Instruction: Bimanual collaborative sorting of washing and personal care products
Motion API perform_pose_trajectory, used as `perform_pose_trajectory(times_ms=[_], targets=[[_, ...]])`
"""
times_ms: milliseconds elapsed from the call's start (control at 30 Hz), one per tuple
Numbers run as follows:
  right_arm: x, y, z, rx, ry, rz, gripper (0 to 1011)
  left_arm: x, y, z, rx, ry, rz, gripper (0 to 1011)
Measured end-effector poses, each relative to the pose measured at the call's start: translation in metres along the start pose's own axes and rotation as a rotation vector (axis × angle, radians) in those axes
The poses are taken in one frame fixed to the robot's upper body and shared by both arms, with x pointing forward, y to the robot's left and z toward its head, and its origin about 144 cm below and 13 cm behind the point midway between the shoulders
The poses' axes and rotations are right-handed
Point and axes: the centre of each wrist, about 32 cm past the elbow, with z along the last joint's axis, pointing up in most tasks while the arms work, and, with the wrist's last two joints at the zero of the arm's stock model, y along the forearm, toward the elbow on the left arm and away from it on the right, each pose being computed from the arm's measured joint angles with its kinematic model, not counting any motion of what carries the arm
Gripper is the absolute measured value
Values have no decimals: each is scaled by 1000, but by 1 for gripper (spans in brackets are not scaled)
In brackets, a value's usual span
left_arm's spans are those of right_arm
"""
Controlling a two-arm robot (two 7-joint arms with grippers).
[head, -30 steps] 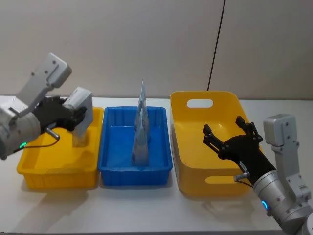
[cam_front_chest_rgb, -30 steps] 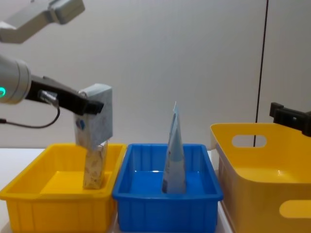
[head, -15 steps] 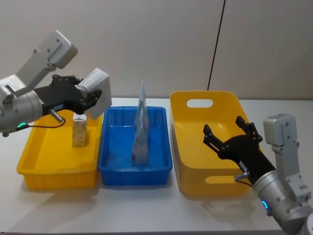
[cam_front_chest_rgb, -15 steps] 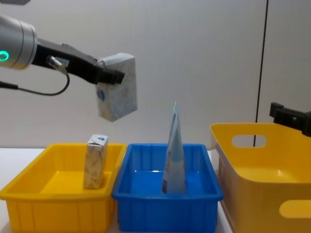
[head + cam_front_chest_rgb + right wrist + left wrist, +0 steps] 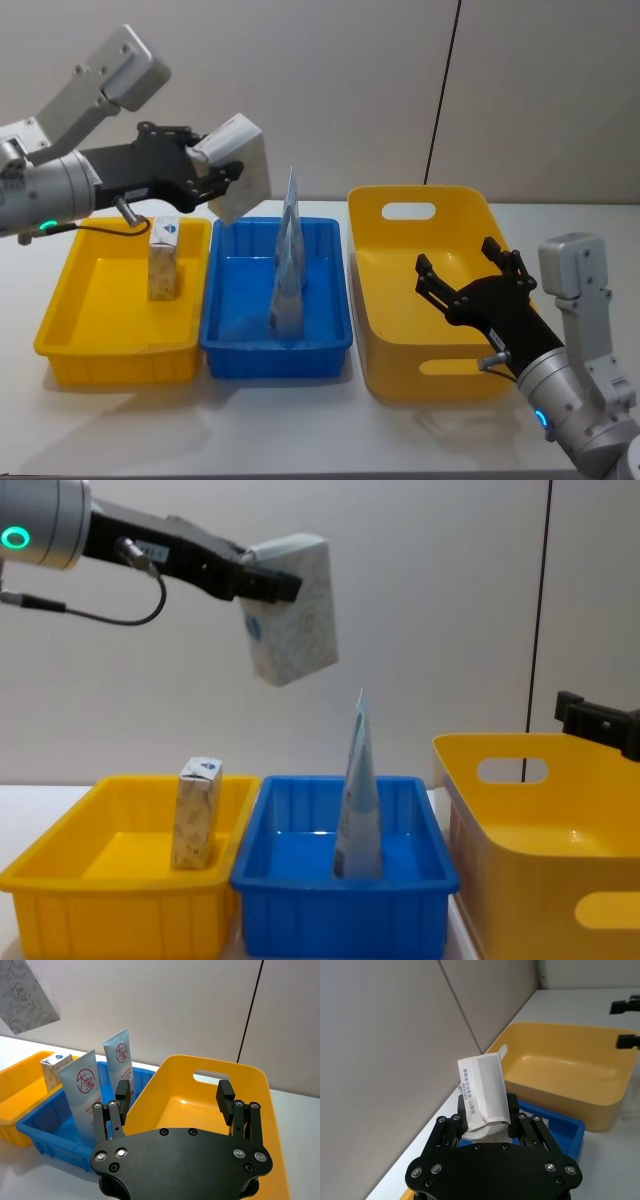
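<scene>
Chest view shows the left gripper (image 5: 272,584) squeezing the marbled box (image 5: 296,615) high above the blue bin (image 5: 345,905), likely mid-carry and next needing lowering into its bin, while the right gripper (image 5: 462,265) hangs wide open by the big yellow bin (image 5: 400,372).

The left gripper (image 5: 487,1124) hides the lower end of the marbled box (image 5: 482,1085) in its wrist view, and the box's print is too small to read. The chest view's edge cuts off the right gripper (image 5: 598,723) and the large yellow bin (image 5: 510,830). There the light blue tube (image 5: 358,790) probably hides a second.
</scene>
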Motion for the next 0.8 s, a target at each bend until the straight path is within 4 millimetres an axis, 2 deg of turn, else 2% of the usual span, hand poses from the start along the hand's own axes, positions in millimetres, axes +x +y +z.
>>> perform_pose_trajectory(times_ms=[333, 800], targets=[[0, 0, 0, 0, 0, 0, 1002, 6, -9, 9, -76, -26, -114, 403], [0, 0, 0, 0, 0, 0, 1002, 5, -22, 12, -120, -36, -221, 404]])
